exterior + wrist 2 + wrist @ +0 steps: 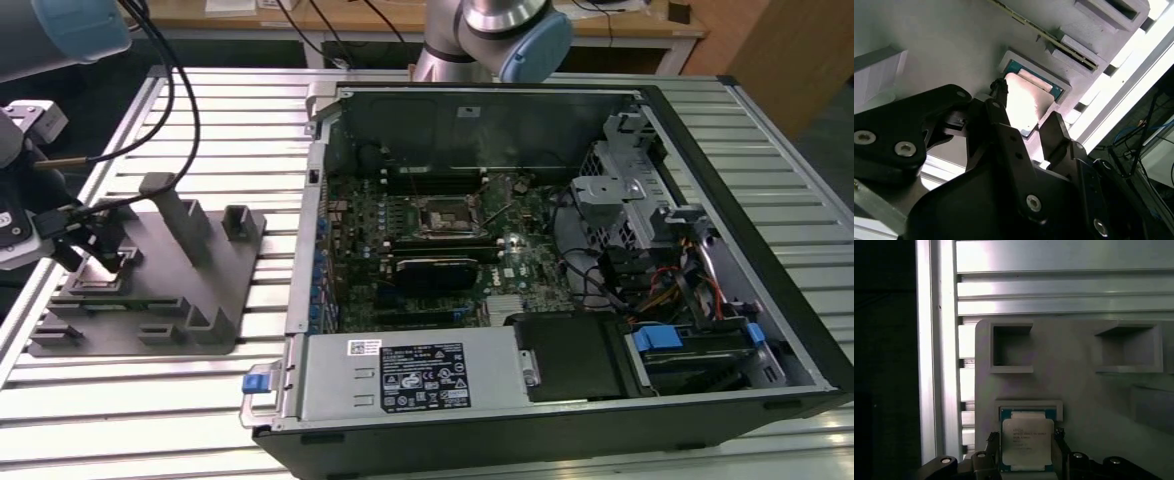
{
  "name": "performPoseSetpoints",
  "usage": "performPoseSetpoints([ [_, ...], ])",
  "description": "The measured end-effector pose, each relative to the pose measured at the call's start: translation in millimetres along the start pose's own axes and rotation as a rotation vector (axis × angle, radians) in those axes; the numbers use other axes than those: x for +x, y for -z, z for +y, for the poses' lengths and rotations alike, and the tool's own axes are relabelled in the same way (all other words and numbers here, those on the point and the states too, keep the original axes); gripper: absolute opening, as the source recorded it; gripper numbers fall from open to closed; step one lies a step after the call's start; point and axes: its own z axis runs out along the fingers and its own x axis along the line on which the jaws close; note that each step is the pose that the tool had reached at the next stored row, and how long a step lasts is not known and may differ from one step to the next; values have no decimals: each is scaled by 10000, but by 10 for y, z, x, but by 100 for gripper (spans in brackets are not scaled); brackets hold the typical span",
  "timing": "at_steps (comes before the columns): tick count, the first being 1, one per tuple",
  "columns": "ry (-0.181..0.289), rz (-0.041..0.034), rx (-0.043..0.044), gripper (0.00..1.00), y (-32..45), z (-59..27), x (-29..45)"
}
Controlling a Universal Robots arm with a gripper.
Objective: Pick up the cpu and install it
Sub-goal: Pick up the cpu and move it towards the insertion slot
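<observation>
jaws of my black gripper point(1027, 102) are pinched on the small square silver-topped cpu point(1027, 437) in its pocket on the big grey plastic fixture point(1084, 395), so lifting crooked could snag a corner

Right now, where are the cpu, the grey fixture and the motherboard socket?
cpu point(1027, 441): first wrist view, centre of its pale metal top.
grey fixture point(214, 278): exterior view, bare flat base.
motherboard socket point(445, 217): exterior view, middle of its square frame.
</observation>
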Motion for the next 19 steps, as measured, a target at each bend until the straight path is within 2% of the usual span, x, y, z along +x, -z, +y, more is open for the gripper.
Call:
performPoseSetpoints([
  [19,41,5,17,53,-74,-2,-12],
])
